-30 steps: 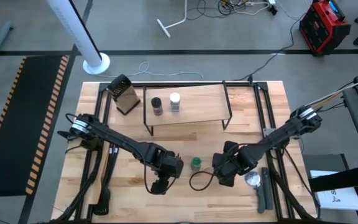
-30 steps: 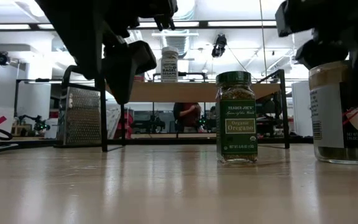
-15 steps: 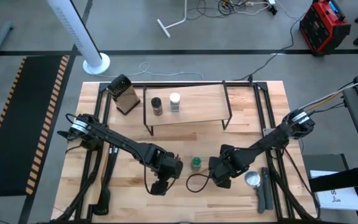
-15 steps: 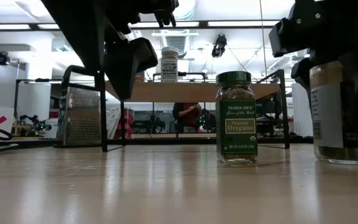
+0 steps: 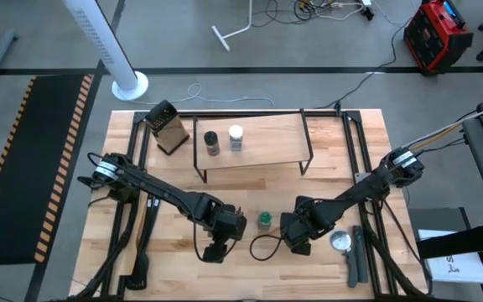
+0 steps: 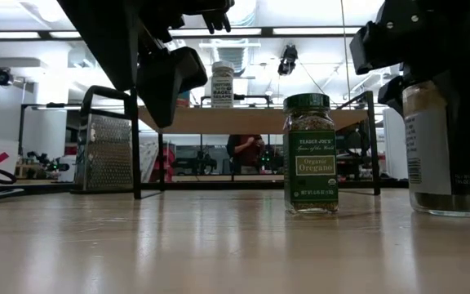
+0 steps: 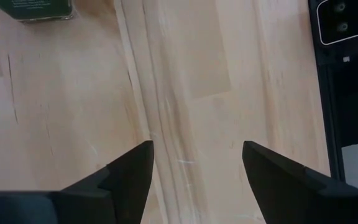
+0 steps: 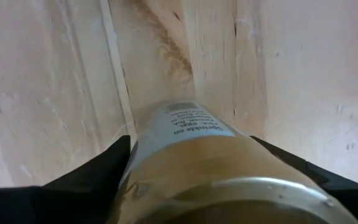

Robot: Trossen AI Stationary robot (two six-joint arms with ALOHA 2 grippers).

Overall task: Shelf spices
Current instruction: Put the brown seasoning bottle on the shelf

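Observation:
A tan-lidded spice jar [image 6: 431, 147] stands on the table near its front, right of centre, with my right gripper [image 5: 296, 236] shut around it from above. The green-lidded jar [image 5: 264, 221] stands upright on its base just left of it. My left gripper [image 5: 216, 246] hovers open over bare wood left of the green jar, with nothing between its fingers [image 7: 129, 168]. A dark-lidded jar [image 5: 211, 143] and a white-lidded jar [image 5: 236, 137] stand on the shelf's wooden top board [image 5: 271, 138] at the back. My right gripper has the tan jar's round wall [image 8: 166, 134] between its two fingers [image 8: 104, 168], one on each side, just below the gold lid. The fingers come from above, pointing down along the jar. The jar stands upright with its base on the table [image 6: 451, 211].
A metal grater [image 5: 168, 127] stands left of the shelf at the back. A round silver disc [image 5: 340, 242] lies just right of my right gripper. A dark cable loop [image 5: 267, 245] from my right gripper hangs above the wood between the two grippers. Black frame rails run along both table sides.
My right gripper has shifted a little toward the table's left and near edges and come down over the tan jar, so its fingers now flank the jar's sides. The jar has stayed upright in place. The green jar has not moved.

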